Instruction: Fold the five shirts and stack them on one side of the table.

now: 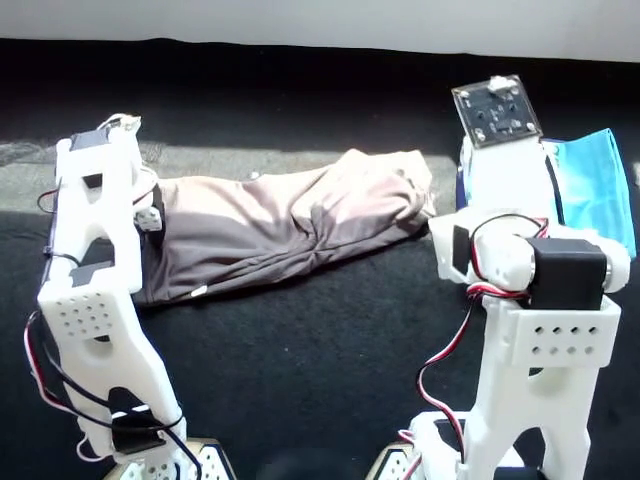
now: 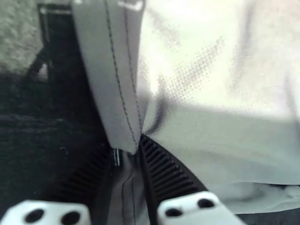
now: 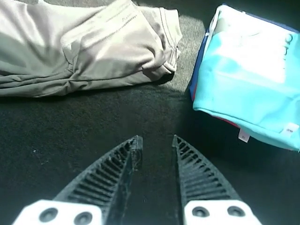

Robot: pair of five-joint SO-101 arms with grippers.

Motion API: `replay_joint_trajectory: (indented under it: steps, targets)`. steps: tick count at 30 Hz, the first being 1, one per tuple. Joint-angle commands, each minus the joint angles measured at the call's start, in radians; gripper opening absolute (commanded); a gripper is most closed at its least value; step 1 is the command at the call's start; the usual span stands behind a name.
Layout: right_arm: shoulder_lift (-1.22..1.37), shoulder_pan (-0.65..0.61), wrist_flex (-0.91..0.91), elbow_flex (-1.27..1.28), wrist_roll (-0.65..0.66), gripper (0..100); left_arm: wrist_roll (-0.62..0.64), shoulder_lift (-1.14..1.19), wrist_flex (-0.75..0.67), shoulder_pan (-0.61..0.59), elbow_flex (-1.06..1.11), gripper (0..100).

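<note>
The grey shirt (image 1: 290, 225) lies crumpled across the middle of the high view, and the left gripper (image 2: 138, 146) pinches its hem at mid-left. The right gripper (image 3: 156, 142) hangs partly open and empty, near the folded blue shirt (image 1: 600, 190) at upper right.

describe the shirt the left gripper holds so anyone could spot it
On the black table, look between the two arms. The grey shirt lies rumpled in a long strip, one end pinched in the left gripper; the light blue shirt nearby is folded.
</note>
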Motion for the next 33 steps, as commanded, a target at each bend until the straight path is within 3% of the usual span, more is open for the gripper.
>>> replay_joint_trajectory:
  steps: [1, 9, 14, 18, 24, 33]
  targets:
    - [-0.047, 0.022, -0.031, 0.088, 0.014, 11.2, -0.057, -0.01, 0.012, -0.143, -0.024, 1]
    - [-0.208, 0.024, -0.341, 0.576, 0.014, 11.2, -0.204, -0.001, 0.078, -0.487, -0.272, 1]
    - [-0.305, 0.024, -0.578, 0.917, 0.014, 11.2, -0.236, -0.001, 0.181, -0.539, -0.363, 1]
    - [-0.352, 0.025, -0.751, 1.148, 0.012, 11.2, -0.233, -0.008, 0.276, -0.461, -0.363, 1]
    - [-0.369, 0.025, -0.978, 1.411, 0.008, 11.2, -0.152, -0.087, 0.287, -0.312, -0.325, 1]
    - [-0.369, 0.025, -1.207, 1.636, 0.008, 11.2, -0.051, -0.492, 0.282, 0.114, 0.021, 1]
